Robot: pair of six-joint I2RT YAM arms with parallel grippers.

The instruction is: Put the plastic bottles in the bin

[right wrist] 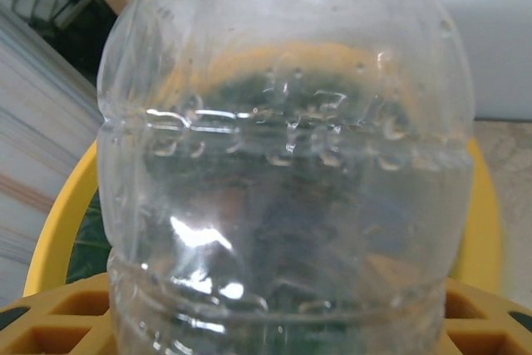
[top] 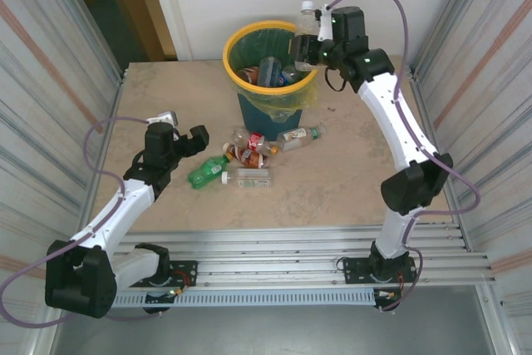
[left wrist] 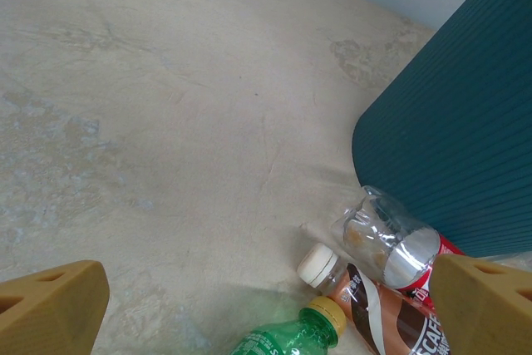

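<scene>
My right gripper [top: 306, 41] is shut on a clear plastic bottle [top: 309, 21] with a white cap, held upright over the right side of the bin's yellow rim [top: 241, 32]. In the right wrist view that bottle [right wrist: 283, 172] stands between the fingers [right wrist: 58, 313], with the rim [right wrist: 58, 230] behind it. Several bottles [top: 270, 70] lie inside the bin. My left gripper [top: 184, 135] is open above the table, left of a cluster with a green bottle [top: 208, 174] and a brown bottle [top: 249, 149]. The left wrist view has the green bottle [left wrist: 291, 338] low between the fingers [left wrist: 50, 309].
A clear bottle with a white label [top: 251, 179] and another with a green cap [top: 298, 136] lie near the bin's foot. The teal bin wall [left wrist: 457, 139] stands close behind a clear red-labelled bottle [left wrist: 391, 239] and a brown coffee bottle [left wrist: 391, 313]. Corrugated walls flank the table.
</scene>
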